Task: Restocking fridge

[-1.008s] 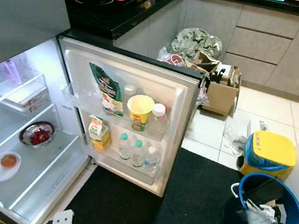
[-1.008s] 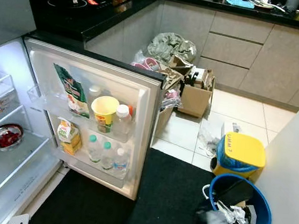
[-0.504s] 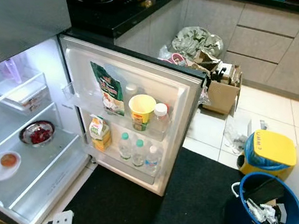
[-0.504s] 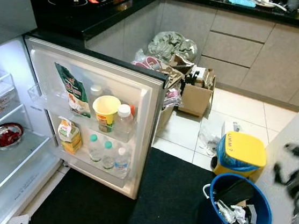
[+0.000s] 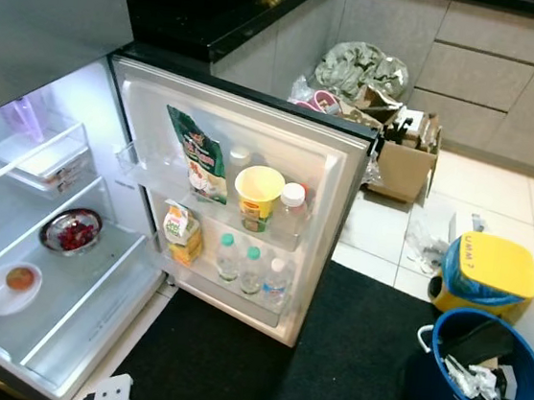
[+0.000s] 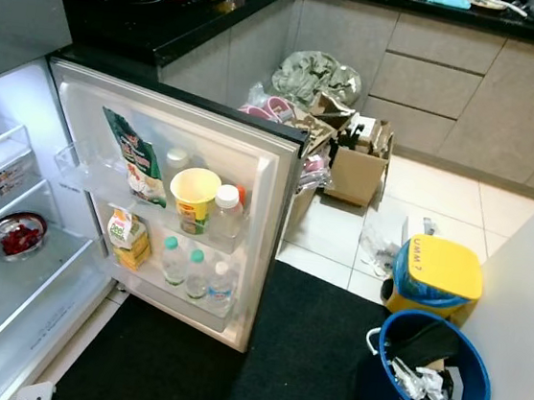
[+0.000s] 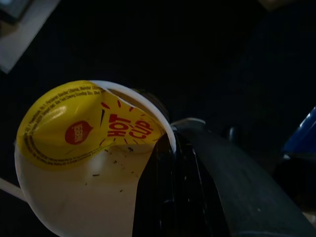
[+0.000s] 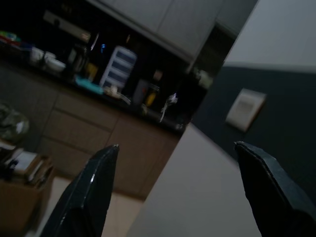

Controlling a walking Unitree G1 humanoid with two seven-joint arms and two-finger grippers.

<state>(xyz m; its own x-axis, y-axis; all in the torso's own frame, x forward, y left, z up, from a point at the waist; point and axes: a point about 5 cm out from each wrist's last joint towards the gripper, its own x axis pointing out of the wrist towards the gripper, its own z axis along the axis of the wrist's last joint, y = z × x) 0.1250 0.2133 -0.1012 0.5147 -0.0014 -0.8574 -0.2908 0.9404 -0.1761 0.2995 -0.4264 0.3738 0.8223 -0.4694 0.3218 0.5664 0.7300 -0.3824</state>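
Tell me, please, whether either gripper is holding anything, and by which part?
The left gripper holds a noodle cup, fingers at its rim beside the peeled yellow lid. The right gripper is open and holds nothing.

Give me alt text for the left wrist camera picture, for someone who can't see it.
The left gripper holds a white instant noodle cup with a partly peeled yellow "Hot Cup" lid, its black fingers clamped on the cup's rim. The surroundings are dark.
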